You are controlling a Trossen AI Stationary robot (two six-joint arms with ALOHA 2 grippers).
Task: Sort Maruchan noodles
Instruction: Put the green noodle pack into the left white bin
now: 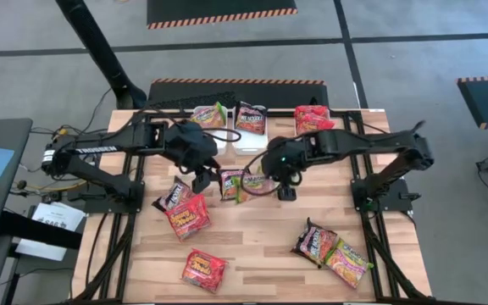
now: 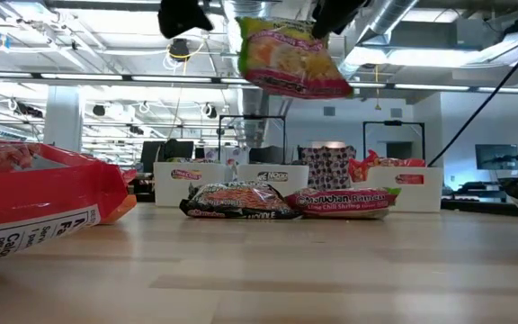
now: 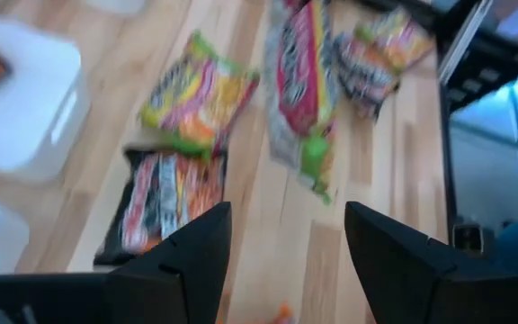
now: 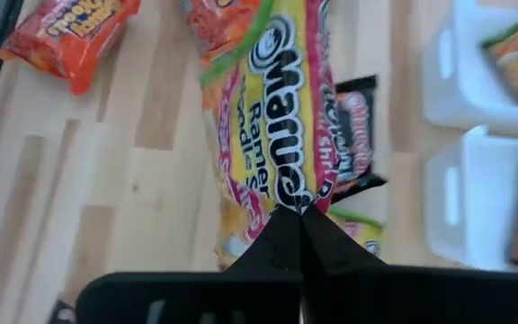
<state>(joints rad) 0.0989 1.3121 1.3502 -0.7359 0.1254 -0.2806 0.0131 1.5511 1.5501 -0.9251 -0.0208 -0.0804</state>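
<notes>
High view: the right gripper (image 1: 271, 175) hangs over the table's middle, jaws clamped on a green-yellow packet (image 1: 255, 181). The left gripper (image 1: 202, 180) is just beside it, jaws apart and empty. Other packets lie around: a black one (image 1: 173, 195) and red ones (image 1: 188, 215) to the left, more near the front edge. Three trays (image 1: 246, 139) at the back each hold a packet.

Low view: the held packet (image 2: 293, 59) hangs well clear of the table, tilted and sagging, which suggests it is light, with a stiff noodle block inside a soft wrapper. A black packet (image 2: 237, 202) and a mostly pink one (image 2: 349, 201) lie on the table before the trays.

Left wrist view: the fingers (image 3: 196, 256) stand wide apart above a black packet (image 3: 162, 198).

Right wrist view: the fingers (image 4: 281, 238) pinch the packet (image 4: 272, 135) by its crimped end seam. The film looks slick, so the seam is probably the surest hold; squeezing the middle could crack the noodles.
</notes>
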